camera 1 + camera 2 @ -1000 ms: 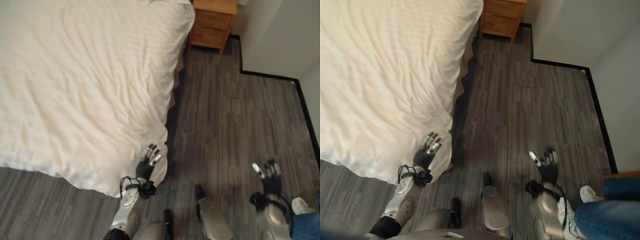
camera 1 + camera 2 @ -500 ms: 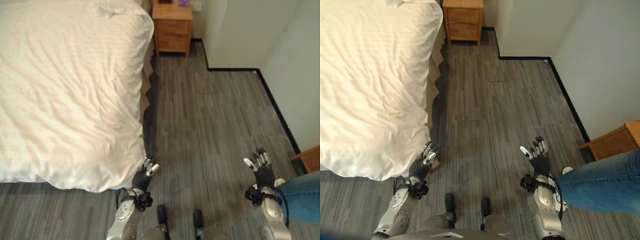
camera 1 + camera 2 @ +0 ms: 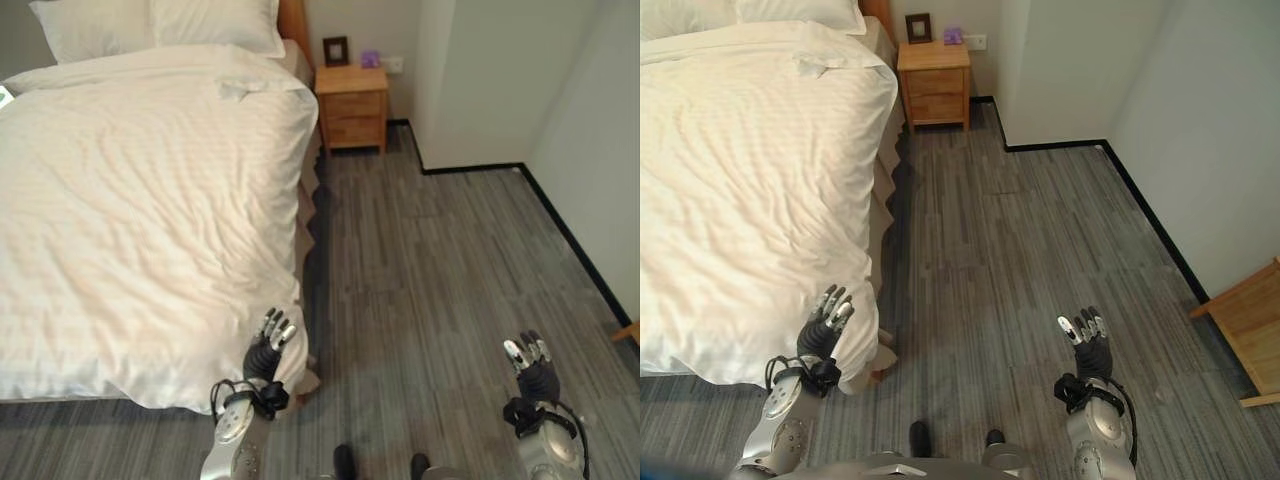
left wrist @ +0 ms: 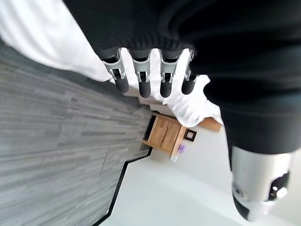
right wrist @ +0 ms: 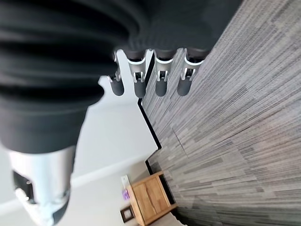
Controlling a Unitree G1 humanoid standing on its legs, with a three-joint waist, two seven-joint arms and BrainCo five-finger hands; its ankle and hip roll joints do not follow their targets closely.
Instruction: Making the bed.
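Duvet (image 3: pixel 150 210) corner sits beside the open, empty left hand (image 3: pixel 268 345).

A wide bed under a white striped duvet (image 3: pixel 140 200) takes the left and upper left of the left eye view, with two white pillows (image 3: pixel 150 25) at its head along the top edge. Right of the head, at top centre, stands a light wooden nightstand (image 3: pixel 352 105); on it sit a small dark picture frame (image 3: pixel 336 50) and, to its right, a small purple object (image 3: pixel 371 59). Grey wood-plank floor (image 3: pixel 450 290) fills the centre and right, bordered at upper right by a white wall with black skirting (image 3: pixel 480 90). The left hand (image 3: pixel 266 345) hovers at lower centre above the duvet's near corner. The right hand (image 3: pixel 530 365) is at lower right, above the floor.
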